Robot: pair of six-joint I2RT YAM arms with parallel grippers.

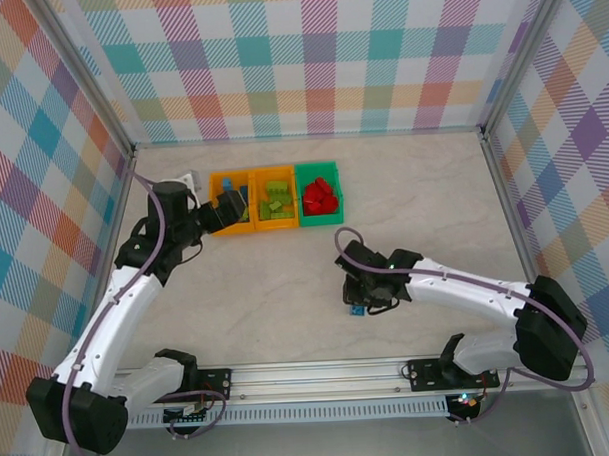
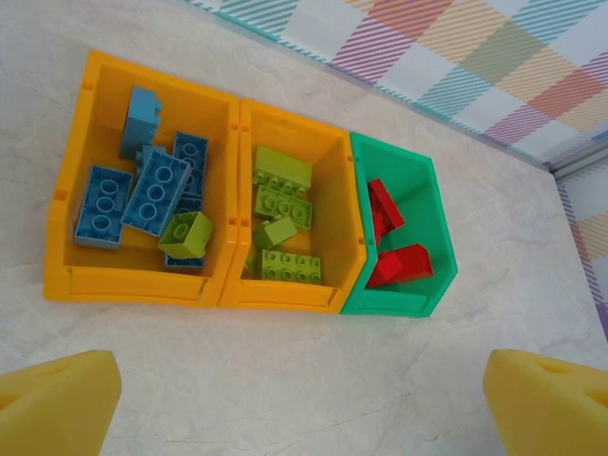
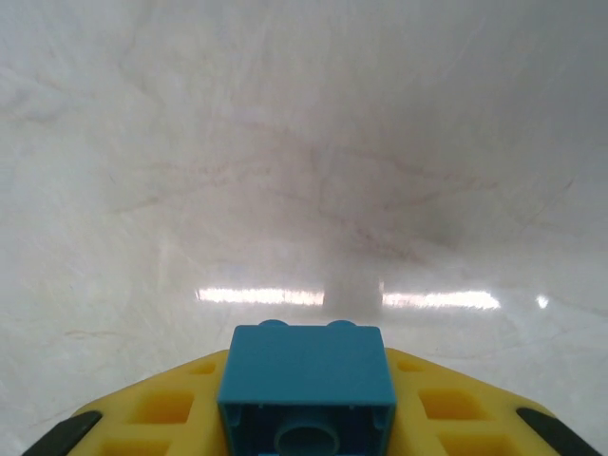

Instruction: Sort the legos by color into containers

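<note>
Three containers stand in a row at the back. The left orange bin (image 2: 133,285) holds blue legos (image 2: 157,190) and one lime green lego (image 2: 187,235). In the middle orange bin (image 2: 285,296) lie lime green legos (image 2: 282,204), and the green bin (image 2: 399,304) holds red legos (image 2: 399,261). My left gripper (image 2: 304,408) is open and holds nothing, its yellow pads (image 2: 57,399) wide apart on the near side of the bins. My right gripper (image 3: 306,418) is shut on a blue lego (image 3: 306,375), low over the table at mid-right (image 1: 359,308).
A small white part of my left wrist shows just left of the left orange bin (image 1: 234,228). Plaid walls enclose the table on three sides. A metal rail (image 1: 320,373) runs along the near edge between the arm bases.
</note>
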